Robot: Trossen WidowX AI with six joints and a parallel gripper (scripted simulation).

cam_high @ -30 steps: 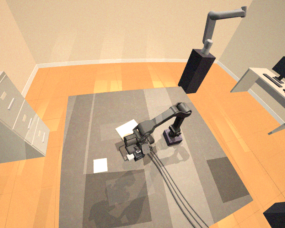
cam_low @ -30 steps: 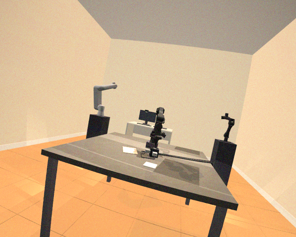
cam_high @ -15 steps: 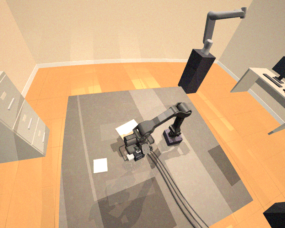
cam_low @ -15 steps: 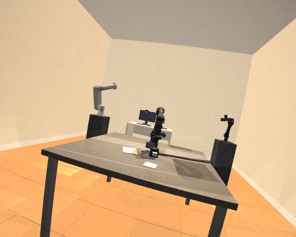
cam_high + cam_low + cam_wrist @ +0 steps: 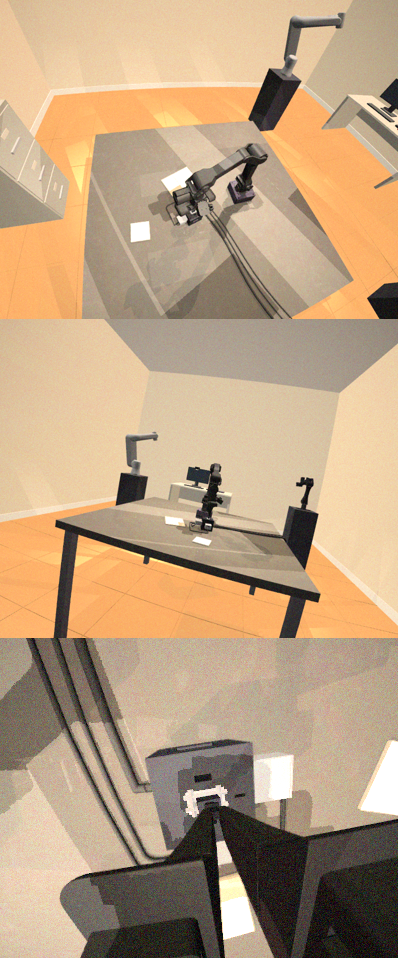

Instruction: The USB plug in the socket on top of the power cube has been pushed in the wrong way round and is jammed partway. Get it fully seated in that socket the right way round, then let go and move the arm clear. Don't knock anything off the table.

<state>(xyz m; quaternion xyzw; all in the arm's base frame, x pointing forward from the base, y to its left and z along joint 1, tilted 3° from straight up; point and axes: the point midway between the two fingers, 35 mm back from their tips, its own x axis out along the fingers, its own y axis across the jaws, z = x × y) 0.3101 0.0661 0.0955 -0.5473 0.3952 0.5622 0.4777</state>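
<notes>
The power cube (image 5: 167, 788) (image 5: 195, 220) stands on the table, dark grey, with slots in its top face. In the wrist view a white outline (image 5: 190, 803) surrounds the socket area on that face. My gripper (image 5: 214, 814) points down at this spot, its fingertips nearly together at the near side of the outline. It is shut on the USB plug, of which only a small dark part (image 5: 210, 801) shows inside the outline. The fingers hide the rest, so which way round the plug is and how deep it sits cannot be told.
A white block (image 5: 273, 778) (image 5: 181, 219) is at the cube's side. Dark cables (image 5: 92, 733) (image 5: 232, 246) run from the cube's other side across the table. A white square pad (image 5: 140, 231) (image 5: 201, 541) and a larger white sheet (image 5: 175, 179) (image 5: 172, 520) lie on the table.
</notes>
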